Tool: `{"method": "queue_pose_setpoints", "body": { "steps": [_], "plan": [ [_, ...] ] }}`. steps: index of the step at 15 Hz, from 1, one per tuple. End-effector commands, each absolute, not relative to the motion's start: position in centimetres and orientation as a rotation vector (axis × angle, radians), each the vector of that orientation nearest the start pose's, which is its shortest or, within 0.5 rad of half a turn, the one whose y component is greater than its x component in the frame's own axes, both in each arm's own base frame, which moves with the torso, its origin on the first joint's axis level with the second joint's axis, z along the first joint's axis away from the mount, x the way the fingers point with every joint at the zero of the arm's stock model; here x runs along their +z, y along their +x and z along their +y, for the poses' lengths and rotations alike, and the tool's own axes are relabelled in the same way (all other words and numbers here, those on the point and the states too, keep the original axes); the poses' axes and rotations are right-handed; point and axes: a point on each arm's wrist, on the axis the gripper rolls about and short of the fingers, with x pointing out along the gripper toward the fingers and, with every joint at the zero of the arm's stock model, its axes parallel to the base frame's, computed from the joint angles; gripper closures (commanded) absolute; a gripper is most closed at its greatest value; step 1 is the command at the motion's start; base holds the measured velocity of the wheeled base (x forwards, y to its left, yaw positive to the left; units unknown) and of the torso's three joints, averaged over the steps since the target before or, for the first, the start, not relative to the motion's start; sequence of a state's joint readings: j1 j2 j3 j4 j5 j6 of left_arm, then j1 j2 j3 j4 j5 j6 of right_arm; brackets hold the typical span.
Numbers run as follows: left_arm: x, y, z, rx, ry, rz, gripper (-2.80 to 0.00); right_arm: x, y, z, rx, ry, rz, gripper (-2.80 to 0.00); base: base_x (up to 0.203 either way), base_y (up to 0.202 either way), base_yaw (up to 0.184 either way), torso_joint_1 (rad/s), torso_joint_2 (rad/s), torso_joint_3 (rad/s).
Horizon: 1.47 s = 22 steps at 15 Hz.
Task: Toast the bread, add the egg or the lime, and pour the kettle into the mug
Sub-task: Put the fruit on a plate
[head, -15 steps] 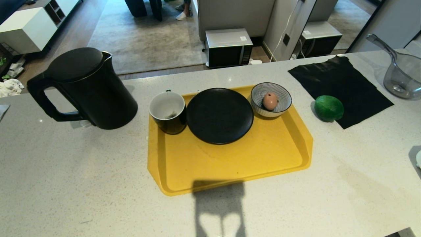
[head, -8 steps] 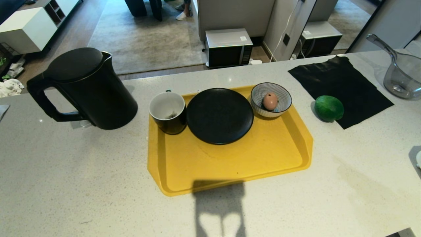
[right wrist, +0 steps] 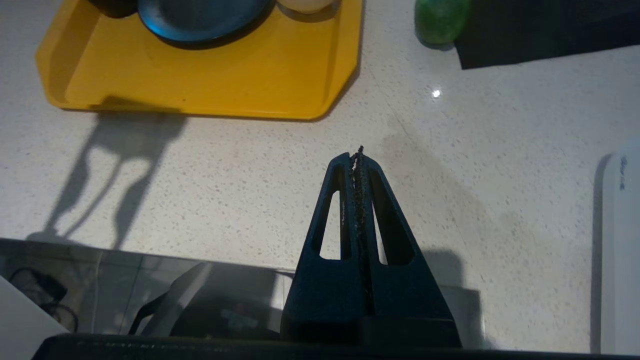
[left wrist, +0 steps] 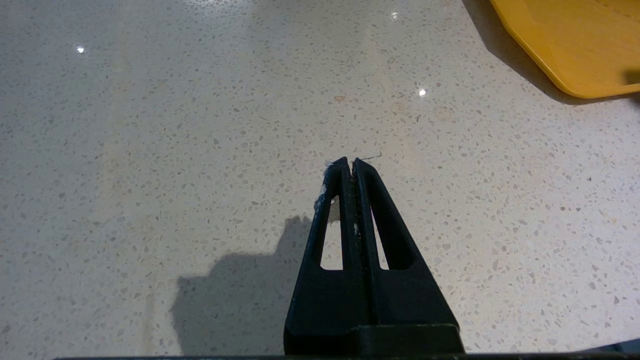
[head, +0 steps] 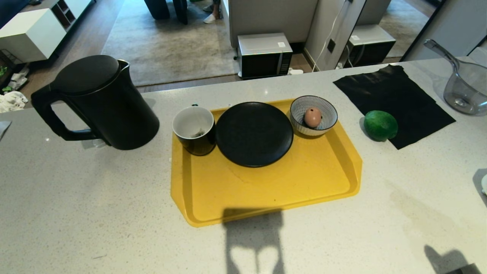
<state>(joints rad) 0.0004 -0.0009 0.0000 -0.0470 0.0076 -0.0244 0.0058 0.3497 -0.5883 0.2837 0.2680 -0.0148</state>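
Above the worktop [right wrist: 500, 175], right gripper [right wrist: 358, 152] and left gripper [left wrist: 348, 162] hang with fingers clenched, empty.

- The pale speckled stone-look countertop [head: 76, 213] is smooth and polished, catching small glints of light.
- The yellow plastic tray [head: 266, 190] has a smooth, slightly satin face.
- The tall black jug-shaped kettle [head: 102, 102] looks like matt plastic.
- The round black plate [head: 254, 133] is matt, faintly grainy.
- The short black mug [head: 194, 130] is glossy outside with a white glazed inside.
- The bright green lime [head: 380, 125] has a bumpy, slightly shiny skin.
- The black cloth sheet [head: 395, 95] lies limp and dull.
- The clear glass pot [head: 466, 89] shines.
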Motion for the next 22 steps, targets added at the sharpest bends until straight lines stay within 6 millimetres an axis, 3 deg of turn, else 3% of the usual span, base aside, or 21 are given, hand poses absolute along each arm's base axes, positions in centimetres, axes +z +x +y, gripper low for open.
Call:
{"method": "queue_pose_setpoints", "body": {
  "steps": [1, 7, 9, 11, 12, 16, 22],
  "plan": [
    [7.6, -2.2, 0.0, 0.007, -0.025, -0.032, 0.0, 25.3, 2.4, 0.7, 0.328, -0.022, 0.179, 0.0, 0.0, 0.0, 0.0, 0.0, 0.0, 0.0],
    [7.6, -2.2, 0.0, 0.009, -0.025, -0.032, 0.0, 33.3, 14.8, 1.1, 0.348, -0.089, 0.224, 0.0, 0.0, 0.0, 0.0, 0.0, 0.0, 0.0],
    [7.6, -2.2, 0.0, 0.007, -0.025, -0.032, 0.0, 34.2, 17.7, 1.2, 0.348, -0.152, 0.197, 0.0, 0.0, 0.0, 0.0, 0.0, 0.0, 0.0],
    [7.6, -2.2, 0.0, 0.007, -0.025, -0.032, 0.0, 33.9, 19.4, 1.2, 0.357, -0.241, 0.195, 0.0, 0.0, 0.0, 0.0, 0.0, 0.0, 0.0],
    [7.6, -2.2, 0.0, 0.008, -0.025, -0.032, 0.0, 33.7, 20.3, 1.2, 0.358, -0.25, 0.207, -2.8, 0.0, 0.0, 0.0, 0.0, 0.0, 0.0],
    [7.6, -2.2, 0.0, 0.007, -0.025, -0.032, 0.0, 33.9, 23.8, 1.1, 0.344, -0.261, 0.219, -2.8, 0.0, 0.0, 0.0, 0.0, 0.0, 0.0],
    [7.6, -2.2, 0.0, 0.009, -0.025, -0.032, 0.0, 32.2, 26.8, -1.3, 0.326, -0.417, 0.265, -2.8, 0.0, 0.0, 0.0, 0.0, 0.0, 0.0]
  ]
}}
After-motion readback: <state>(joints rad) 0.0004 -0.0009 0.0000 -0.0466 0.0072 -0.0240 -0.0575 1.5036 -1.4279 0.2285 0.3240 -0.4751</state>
